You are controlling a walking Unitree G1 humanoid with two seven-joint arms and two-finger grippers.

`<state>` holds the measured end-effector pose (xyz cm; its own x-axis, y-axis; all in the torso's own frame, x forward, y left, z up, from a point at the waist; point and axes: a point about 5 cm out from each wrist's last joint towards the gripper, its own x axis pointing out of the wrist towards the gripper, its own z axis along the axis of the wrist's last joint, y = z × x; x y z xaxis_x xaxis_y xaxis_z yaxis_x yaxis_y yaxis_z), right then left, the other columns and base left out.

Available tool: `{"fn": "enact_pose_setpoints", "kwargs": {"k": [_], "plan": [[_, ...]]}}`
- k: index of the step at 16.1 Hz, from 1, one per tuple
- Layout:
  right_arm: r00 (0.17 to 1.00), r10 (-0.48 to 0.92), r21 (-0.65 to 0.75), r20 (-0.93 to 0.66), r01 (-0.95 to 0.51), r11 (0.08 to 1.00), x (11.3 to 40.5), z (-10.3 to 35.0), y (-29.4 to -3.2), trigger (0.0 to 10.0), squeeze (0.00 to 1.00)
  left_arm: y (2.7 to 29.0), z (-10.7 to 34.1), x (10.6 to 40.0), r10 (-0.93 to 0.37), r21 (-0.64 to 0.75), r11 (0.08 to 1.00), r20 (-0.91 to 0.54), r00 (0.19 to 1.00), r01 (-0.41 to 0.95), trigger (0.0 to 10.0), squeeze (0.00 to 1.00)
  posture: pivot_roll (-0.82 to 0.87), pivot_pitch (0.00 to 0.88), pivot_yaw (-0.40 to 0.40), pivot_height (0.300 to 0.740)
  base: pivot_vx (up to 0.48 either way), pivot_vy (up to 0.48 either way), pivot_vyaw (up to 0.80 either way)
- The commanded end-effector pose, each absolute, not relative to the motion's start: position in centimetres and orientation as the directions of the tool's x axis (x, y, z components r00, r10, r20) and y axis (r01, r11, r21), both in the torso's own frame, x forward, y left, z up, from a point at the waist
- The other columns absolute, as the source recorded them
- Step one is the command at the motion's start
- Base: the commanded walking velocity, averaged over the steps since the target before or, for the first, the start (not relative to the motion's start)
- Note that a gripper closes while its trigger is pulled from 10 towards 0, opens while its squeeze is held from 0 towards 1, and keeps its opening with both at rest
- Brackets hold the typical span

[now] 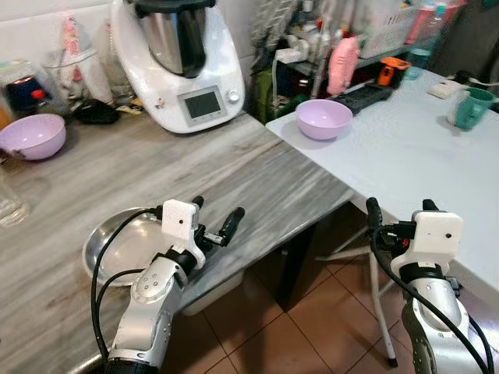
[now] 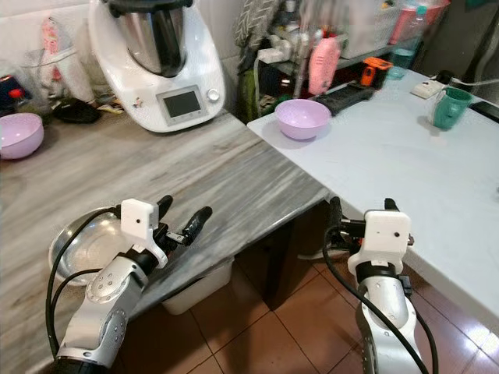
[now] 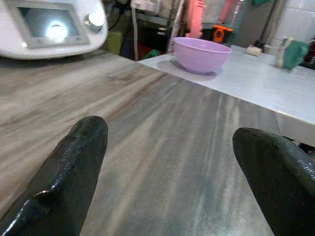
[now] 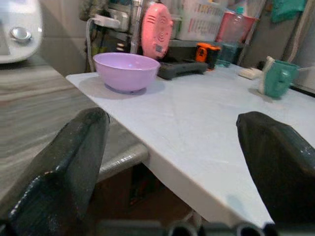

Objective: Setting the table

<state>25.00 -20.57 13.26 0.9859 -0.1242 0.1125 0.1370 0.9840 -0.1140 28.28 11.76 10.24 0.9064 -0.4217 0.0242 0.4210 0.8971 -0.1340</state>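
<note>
A lilac bowl [image 1: 323, 118] stands on the far left corner of the white table [image 1: 405, 164], and it is seen again in the right wrist view [image 4: 126, 71]. A second lilac bowl [image 1: 33, 136] sits at the counter's far left. A shallow steel bowl [image 1: 117, 245] lies at the front edge of the grey marble counter [image 1: 234, 171]. A green mug [image 1: 473, 107] stands far right on the table. My left gripper [image 1: 218, 207] hovers open over the counter just right of the steel bowl, holding nothing. My right gripper [image 1: 401, 206] is open and holds nothing, low beside the table's front edge.
A white kitchen machine [image 1: 183, 62] stands at the back of the counter, with jars and clutter to its left. A glass [image 1: 12, 204] is at the left edge. A pink gadget [image 1: 343, 62] and an orange tool [image 1: 392, 72] lie behind the table. Tiled floor [image 1: 312, 312] lies below.
</note>
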Motion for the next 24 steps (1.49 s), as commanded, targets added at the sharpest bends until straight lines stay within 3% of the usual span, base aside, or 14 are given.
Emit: {"fn": "enact_pose_setpoints", "kwargs": {"k": [1,20,24], "plan": [[0.985,-0.121,-0.116,0.122,0.135,0.984,25.12,13.46,-20.59,10.0,0.0,11.92,10.4,28.39,-0.417,-0.123,0.901,0.017,0.909,0.415,10.0,0.0,-0.08,0.0,0.008,0.74,0.0,0.0,0.0],[0.987,-0.112,-0.121,0.119,0.126,0.985,25.27,13.34,-20.39,10.0,0.0,11.78,10.54,28.1,-0.461,-0.111,0.88,0.044,0.886,0.463,10.0,0.0,-0.07,0.0,0.006,0.74,0.0,0.0,0.0],[0.986,-0.115,-0.121,0.118,0.13,0.984,25.25,13.31,-20.44,10.0,0.0,11.69,10.52,28.07,-0.465,-0.113,0.877,0.043,0.884,0.467,10.0,0.0,-0.07,0.0,0.008,0.74,0.0,-0.282,0.0]]}}
